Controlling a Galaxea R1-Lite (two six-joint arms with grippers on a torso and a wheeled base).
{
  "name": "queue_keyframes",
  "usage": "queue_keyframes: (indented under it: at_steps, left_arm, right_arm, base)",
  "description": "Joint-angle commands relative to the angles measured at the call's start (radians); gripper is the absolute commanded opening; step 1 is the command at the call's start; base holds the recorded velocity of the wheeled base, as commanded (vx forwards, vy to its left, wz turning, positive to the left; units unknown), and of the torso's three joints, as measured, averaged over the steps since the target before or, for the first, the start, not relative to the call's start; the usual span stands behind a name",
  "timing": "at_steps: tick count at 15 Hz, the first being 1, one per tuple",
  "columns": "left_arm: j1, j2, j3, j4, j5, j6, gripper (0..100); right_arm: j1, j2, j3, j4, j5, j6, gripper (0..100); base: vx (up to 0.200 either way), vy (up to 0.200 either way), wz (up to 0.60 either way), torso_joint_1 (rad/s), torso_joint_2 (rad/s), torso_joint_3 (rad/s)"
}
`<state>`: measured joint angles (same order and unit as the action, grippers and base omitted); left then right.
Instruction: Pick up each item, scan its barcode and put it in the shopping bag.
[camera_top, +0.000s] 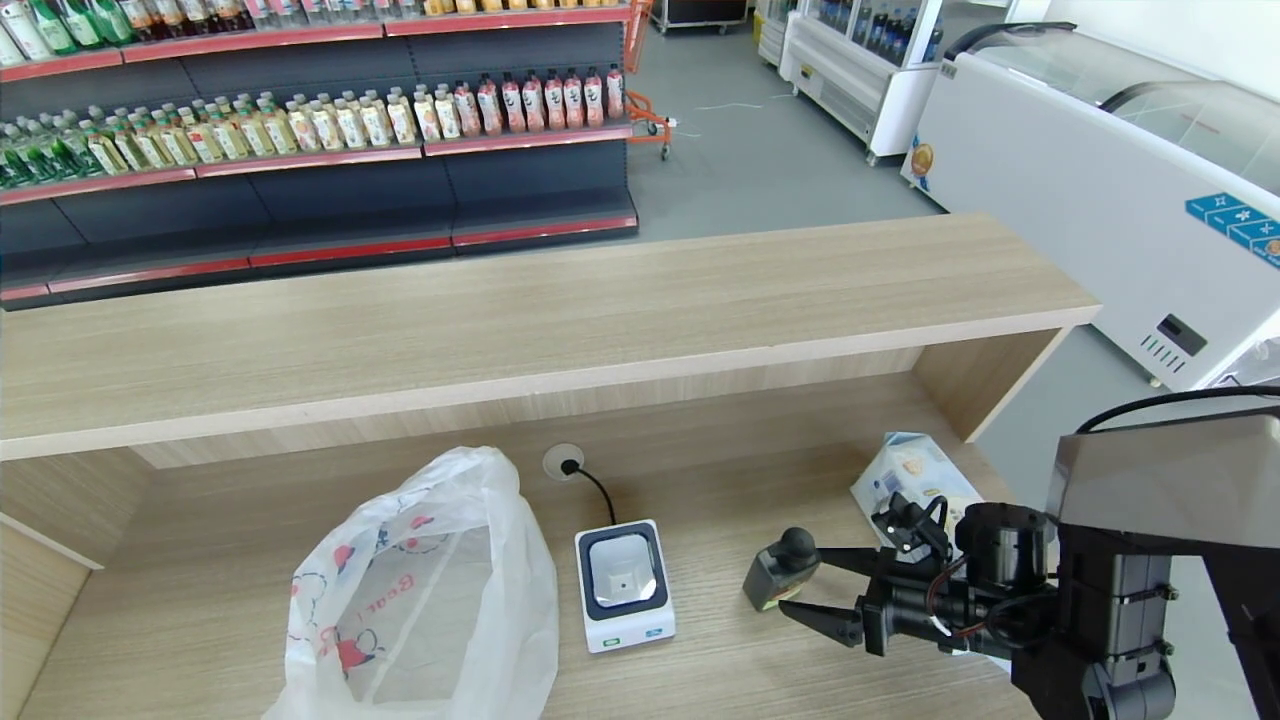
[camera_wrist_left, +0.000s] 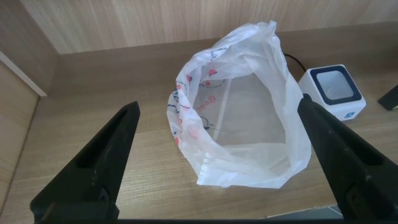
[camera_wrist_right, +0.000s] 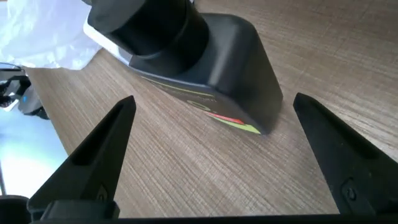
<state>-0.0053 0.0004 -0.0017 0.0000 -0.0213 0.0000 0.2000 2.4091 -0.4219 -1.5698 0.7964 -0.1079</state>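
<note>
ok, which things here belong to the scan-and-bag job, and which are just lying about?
Job: bottle, carton, scanner, bag, right gripper open at the bottle.
Not job: shelves of drinks, freezers.

Shopping bag (camera_top: 420, 590): translucent white, red and dark print. Scanner (camera_top: 624, 585): white, black window frame. Bottle (camera_top: 778, 575): black, green-red label. Carton (camera_top: 915, 480): pale blue and white. Desk (camera_top: 700, 660): light woodgrain.

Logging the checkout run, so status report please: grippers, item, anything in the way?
Right gripper open at the dark bottle, not gripping. Left gripper open above the shopping bag. Nothing between bottle and barcode scanner.
</note>
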Motion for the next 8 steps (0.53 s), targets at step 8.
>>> queue_keyframes:
  at_steps: [8]
  left_arm:
    - [0.001, 0.000, 0.000, 0.000, 0.000, 0.000, 100]
  right_arm:
    - [0.042, 0.104, -0.166, -0.001, 0.004, 0.088, 100]
  base:
    - [0.000, 0.000, 0.00, 0.000, 0.00, 0.000]
